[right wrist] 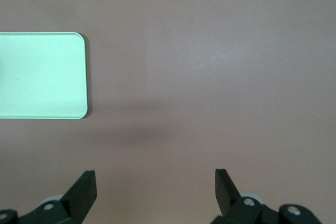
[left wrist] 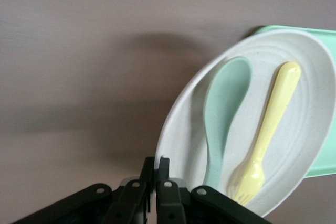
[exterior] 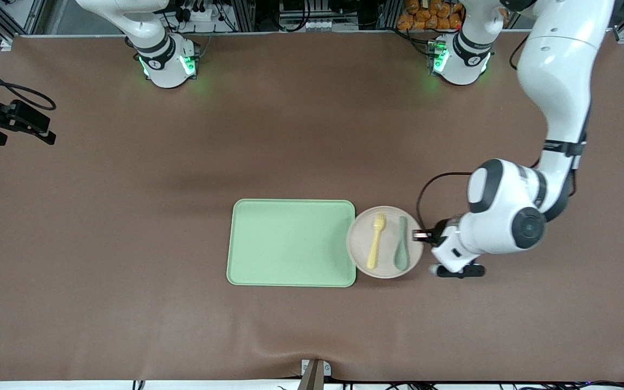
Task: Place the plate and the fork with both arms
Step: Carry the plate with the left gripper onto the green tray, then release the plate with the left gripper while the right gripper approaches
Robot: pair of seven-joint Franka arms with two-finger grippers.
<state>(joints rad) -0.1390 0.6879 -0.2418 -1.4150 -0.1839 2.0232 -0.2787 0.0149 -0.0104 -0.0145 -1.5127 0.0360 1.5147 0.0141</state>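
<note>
Round off-white matte plate [exterior: 385, 242] was held above middle of brown bench [exterior: 128, 227], rim overlapping light green rectangular tray [exterior: 290, 242] at left arm's end.

Pale yellow plastic fork [exterior: 376, 241] and grey-green spoon [exterior: 402, 244] rested on plate.

Left gripper [left wrist: 156, 174] pinched plate rim, probably for setting down onto tray; fingers nearly together.

Right gripper [right wrist: 155, 184] waited over bare bench, fingers wide, empty.
</note>
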